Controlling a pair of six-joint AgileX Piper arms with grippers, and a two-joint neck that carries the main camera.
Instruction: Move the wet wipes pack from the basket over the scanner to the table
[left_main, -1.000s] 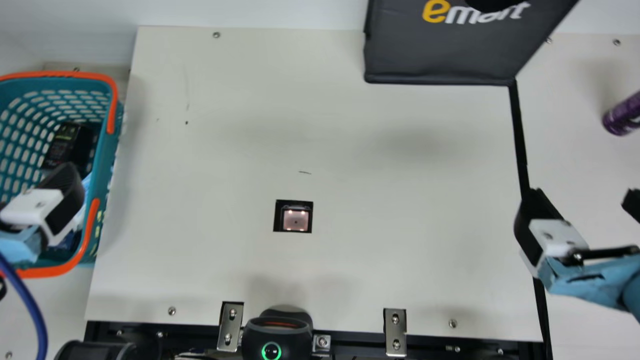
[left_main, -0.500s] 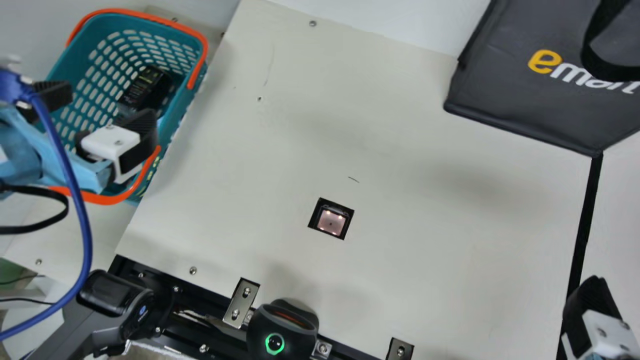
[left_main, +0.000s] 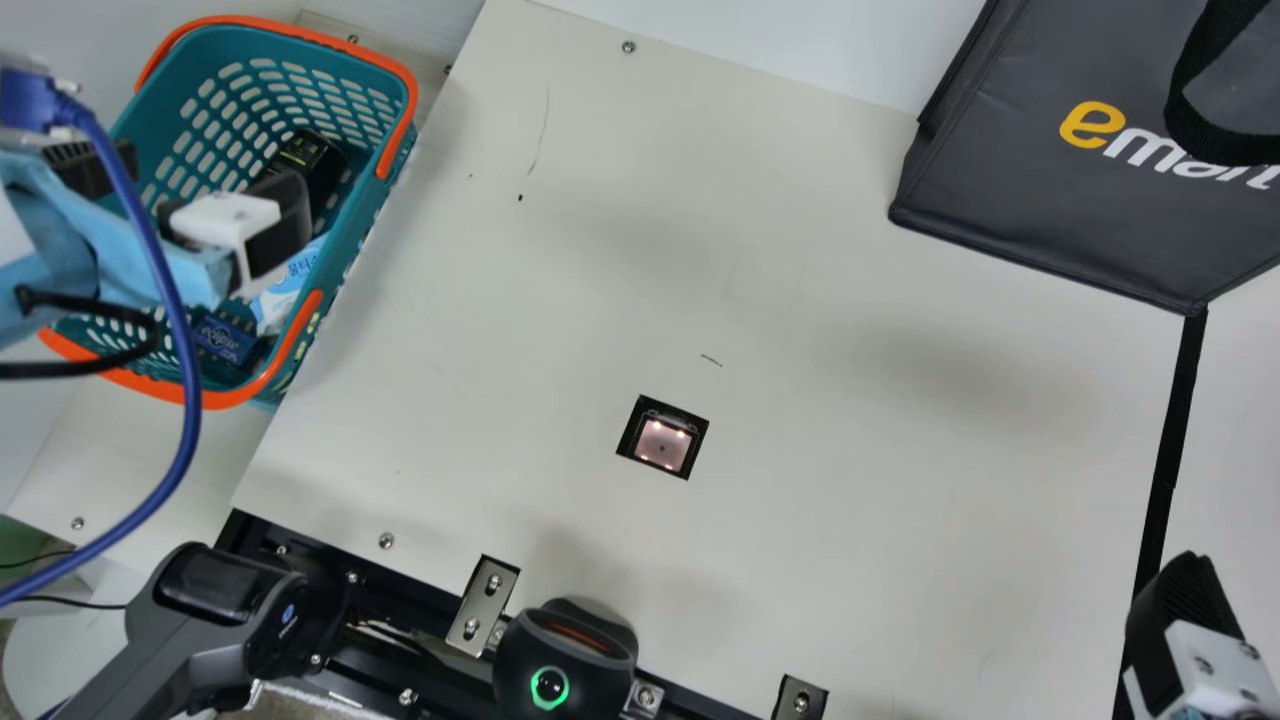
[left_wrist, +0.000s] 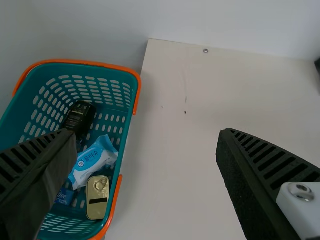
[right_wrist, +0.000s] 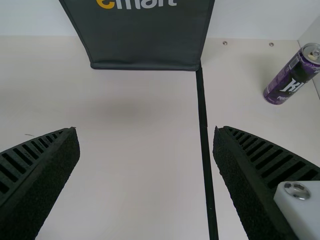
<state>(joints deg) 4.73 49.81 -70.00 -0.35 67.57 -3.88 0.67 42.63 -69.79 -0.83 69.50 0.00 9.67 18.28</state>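
Left arm (left_main: 150, 262), jaws wide apart, right arm (left_main: 1208, 668), jaws likewise parted

The bench (left_main: 850, 520) looks smooth and matt, the bracket (left_main: 483, 605) shiny metal. The basket (left_main: 175, 90) is smooth plastic, the wet wipes pack (left_wrist: 92, 160) crinkled plastic film — the tin (left_wrist: 97, 195) and can (right_wrist: 286, 82) glossy metal, the bag (left_main: 1010, 215) matt, cloth-like.

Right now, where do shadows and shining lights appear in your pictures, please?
Main view: bright points in the square window, a green ring glowing, soft shadows on the table; left wrist view: dim band on the table beside the basket; right wrist view: faint shadow near the purple can.
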